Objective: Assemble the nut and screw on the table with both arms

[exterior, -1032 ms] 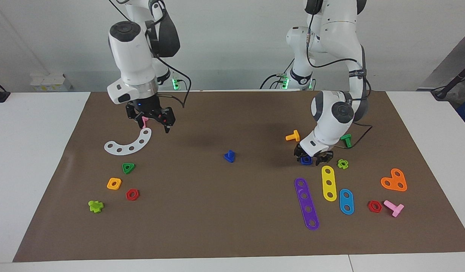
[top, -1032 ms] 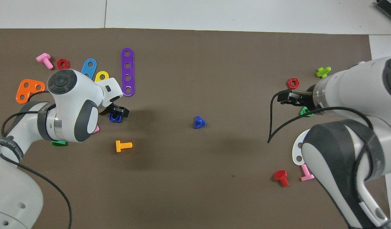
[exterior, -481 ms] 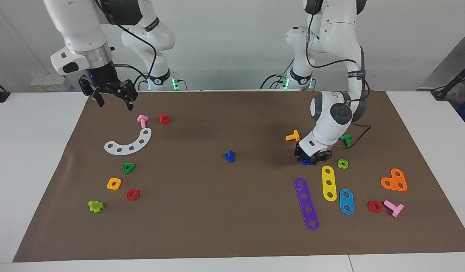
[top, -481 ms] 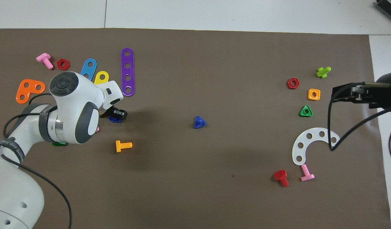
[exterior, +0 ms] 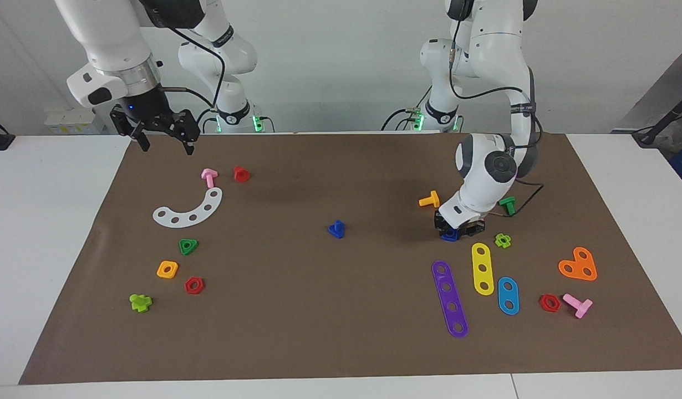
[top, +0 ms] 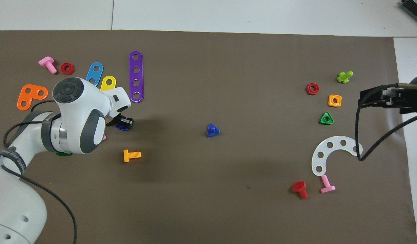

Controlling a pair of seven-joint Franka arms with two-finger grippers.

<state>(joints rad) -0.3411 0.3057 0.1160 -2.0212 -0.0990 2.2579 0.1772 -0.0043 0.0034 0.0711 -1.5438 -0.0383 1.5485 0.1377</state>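
The dark-blue nut [exterior: 449, 235] lies on the table's brown mat [exterior: 341, 321] toward the left arm's end; it also shows in the overhead view [top: 121, 127], partly covered. My left gripper [exterior: 457, 226] is down at the mat with its fingers closed around the nut. The dark-blue screw [exterior: 336, 229] lies alone in the middle of the mat, head down, and shows in the overhead view [top: 212, 130]. My right gripper [exterior: 164, 143] is open and empty, up in the air over the mat's edge at the right arm's end.
An orange bolt [exterior: 429, 199], green bolt [exterior: 508, 205], light-green piece [exterior: 503, 240] and yellow strip [exterior: 482, 268] crowd the left gripper. A pink bolt [exterior: 209, 177], red bolt [exterior: 241, 173] and white arc [exterior: 189, 209] lie below the right gripper.
My right gripper rose from well above the mat and swung out to the mat's edge. My left gripper's fingers drew in around the nut, which shifted slightly.
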